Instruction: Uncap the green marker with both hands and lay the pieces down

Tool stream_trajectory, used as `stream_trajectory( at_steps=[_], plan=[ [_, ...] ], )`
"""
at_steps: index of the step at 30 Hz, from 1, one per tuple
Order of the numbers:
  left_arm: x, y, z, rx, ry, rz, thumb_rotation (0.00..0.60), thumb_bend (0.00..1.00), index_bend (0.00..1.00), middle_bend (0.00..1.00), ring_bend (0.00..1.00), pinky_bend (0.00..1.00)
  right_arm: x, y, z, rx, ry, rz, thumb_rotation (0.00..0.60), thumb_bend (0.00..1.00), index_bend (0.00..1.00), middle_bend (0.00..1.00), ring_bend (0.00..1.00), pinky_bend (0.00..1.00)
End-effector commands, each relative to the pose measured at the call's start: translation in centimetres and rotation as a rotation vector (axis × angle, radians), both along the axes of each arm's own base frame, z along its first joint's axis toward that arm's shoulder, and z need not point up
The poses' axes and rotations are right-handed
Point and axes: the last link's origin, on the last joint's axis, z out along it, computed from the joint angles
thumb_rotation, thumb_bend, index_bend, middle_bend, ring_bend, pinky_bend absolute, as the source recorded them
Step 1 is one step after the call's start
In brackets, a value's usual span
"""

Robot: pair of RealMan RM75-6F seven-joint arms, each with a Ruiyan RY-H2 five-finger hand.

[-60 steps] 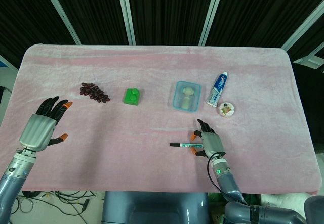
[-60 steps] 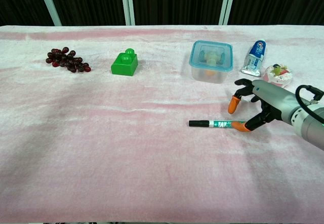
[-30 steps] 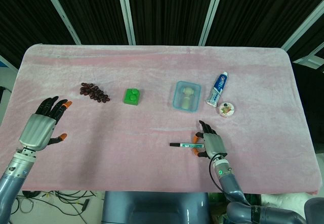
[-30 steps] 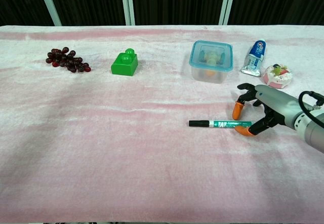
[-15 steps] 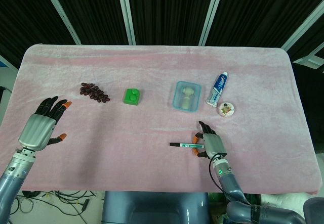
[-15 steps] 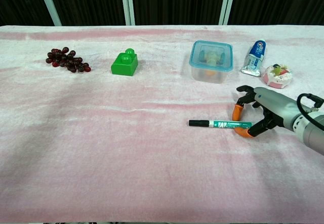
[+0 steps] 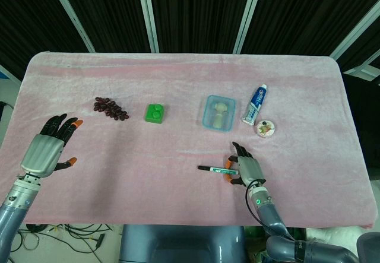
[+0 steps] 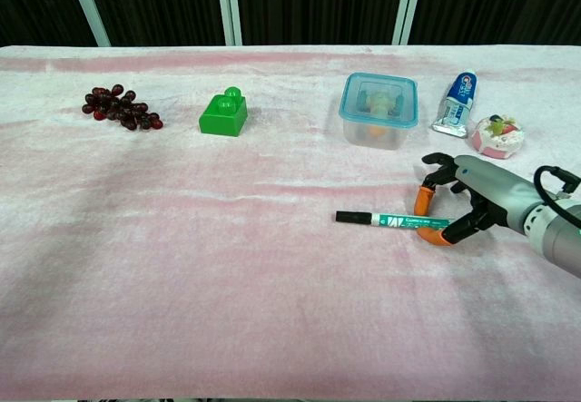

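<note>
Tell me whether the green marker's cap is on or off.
On. The green marker lies flat on the cloth in one piece, black cap on its left end, while the right hand closes around its other end.

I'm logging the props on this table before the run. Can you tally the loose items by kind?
Green marker: 1
Bunch of dark grapes: 1
Green toy brick: 1
Clear lidded food container: 1
Toothpaste tube: 1
Small round dish with toy dessert: 1
Total: 6
</note>
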Motion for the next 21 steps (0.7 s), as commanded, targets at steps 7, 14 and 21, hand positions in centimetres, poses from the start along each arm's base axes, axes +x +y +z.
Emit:
stream_trajectory(
  at_steps=[7,14,21],
  plan=[
    [0.0,-0.1,-1.7,-0.083,0.009,0.003,0.6,0.14,0.12,0.13,0.0,0.1,1.1,-0.1,1.8,0.048,-0.152,-0.005,0.6,0.34,0.73,0.0,0.02,0.15],
    [1.5,0.4,-3.6,-0.15,-0.027,-0.043,0.6,0.14,0.13,0.13,0.0,0.09,2.4,-0.8,5.4,0.031,-0.248,0.029,0.6,0.34,0.75,0.0,0.02,0.15],
    [5.3,1.9,-6.8,-0.228,-0.133,-0.141,0.6,0.14,0.16,0.13,0.0,0.09,5.1,-2.5,9.4,0.032,-0.251,0.105,0.6,0.34,0.75,0.0,0.02,0.15]
  ],
)
